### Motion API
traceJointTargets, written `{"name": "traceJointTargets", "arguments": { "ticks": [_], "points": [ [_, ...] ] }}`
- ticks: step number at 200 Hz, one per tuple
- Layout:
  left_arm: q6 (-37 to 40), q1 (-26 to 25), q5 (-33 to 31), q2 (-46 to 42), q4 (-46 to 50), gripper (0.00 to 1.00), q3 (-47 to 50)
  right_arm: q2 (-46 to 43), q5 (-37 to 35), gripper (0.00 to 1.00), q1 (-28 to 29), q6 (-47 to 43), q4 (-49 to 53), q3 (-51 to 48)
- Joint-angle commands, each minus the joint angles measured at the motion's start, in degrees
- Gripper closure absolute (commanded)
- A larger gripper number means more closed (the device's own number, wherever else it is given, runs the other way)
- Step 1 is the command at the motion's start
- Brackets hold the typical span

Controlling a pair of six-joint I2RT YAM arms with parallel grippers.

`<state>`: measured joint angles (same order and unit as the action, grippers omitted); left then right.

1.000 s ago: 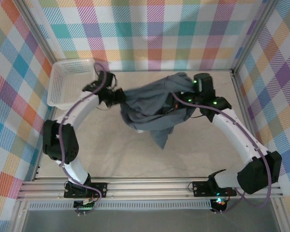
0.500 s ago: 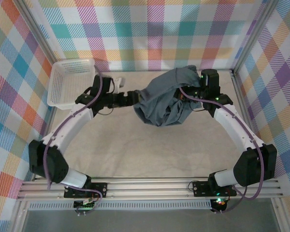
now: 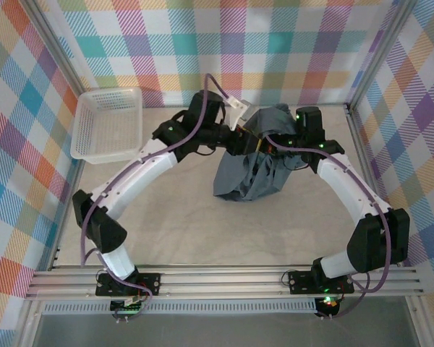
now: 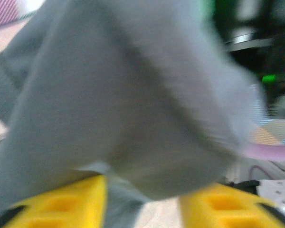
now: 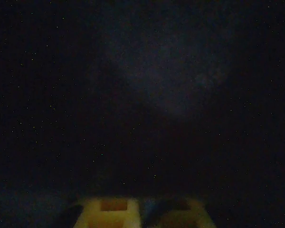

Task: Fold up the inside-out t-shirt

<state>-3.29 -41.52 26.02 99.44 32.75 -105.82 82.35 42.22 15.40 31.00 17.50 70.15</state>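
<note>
Whereas a second ago the slate-grey soft-cloth t-shirt stretched between both arms, it now hangs bunched over the desk's far middle from the clenched right jaws, the left jaws having let go and come alongside, likely to regrasp. Blur hides whether the left jaws pinch the cloth between them; cloth darkens the right wrist view.
</note>
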Motion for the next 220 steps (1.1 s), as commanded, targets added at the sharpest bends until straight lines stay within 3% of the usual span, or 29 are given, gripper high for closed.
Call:
{"name": "traceJointTargets", "arguments": {
  "ticks": [1, 26, 51, 82, 99, 115, 147, 163, 178, 198, 209, 220],
  "points": [
    [1.5, -0.1, -8.9, -1.7, 3.0, 1.0, -2.4, -1.7, 0.4, 1.0, 0.3, -2.9, 0.6, 1.4],
    [-3.5, 1.2, -11.4, -4.6, -0.4, 1.0, -3.4, -1.8, 0.2, 1.0, 0.7, -5.8, 1.2, -0.7],
    [-10.2, 5.2, -18.6, -4.2, 0.3, 1.0, -10.4, -2.0, -7.1, 1.0, 5.6, -19.0, 8.8, -2.4],
    [-11.5, 12.8, -20.0, 7.0, 8.9, 1.0, -24.1, -4.8, -5.7, 1.0, 10.4, -24.2, 11.9, -4.1],
    [-11.5, 15.7, -17.5, 13.9, 12.6, 1.0, -26.3, -8.7, -5.0, 1.0, 10.7, -24.4, 11.5, -3.6],
    [-11.9, 16.6, -16.8, 17.1, 13.3, 1.0, -21.3, -13.1, -8.1, 1.0, 10.5, -21.9, 9.3, -1.9],
    [-14.8, 18.2, -18.8, 13.0, 1.3, 1.0, 2.0, -19.4, -18.0, 1.0, 9.1, -16.2, 3.5, 1.7],
    [-16.9, 20.9, -20.6, 11.4, 0.3, 1.0, 8.7, -20.5, -17.5, 1.0, 8.3, -14.7, 1.4, 2.7],
    [-18.7, 24.3, -18.4, 9.7, 1.4, 1.0, 11.6, -20.3, -17.2, 1.0, 8.2, -13.9, 1.1, 3.7],
    [-18.9, 25.9, -13.8, 3.9, 1.3, 0.61, 13.9, -19.3, -18.3, 1.0, 8.1, -12.5, 1.1, 3.5],
    [-19.3, 25.3, -10.0, 0.0, 0.9, 0.47, 14.4, -18.6, -17.5, 1.0, 8.1, -12.4, 0.1, 2.5],
    [-21.1, 23.7, -6.4, -3.9, -0.7, 0.39, 15.6, -18.0, -16.4, 1.0, 8.1, -11.7, -1.3, 1.2]
  ]
}}
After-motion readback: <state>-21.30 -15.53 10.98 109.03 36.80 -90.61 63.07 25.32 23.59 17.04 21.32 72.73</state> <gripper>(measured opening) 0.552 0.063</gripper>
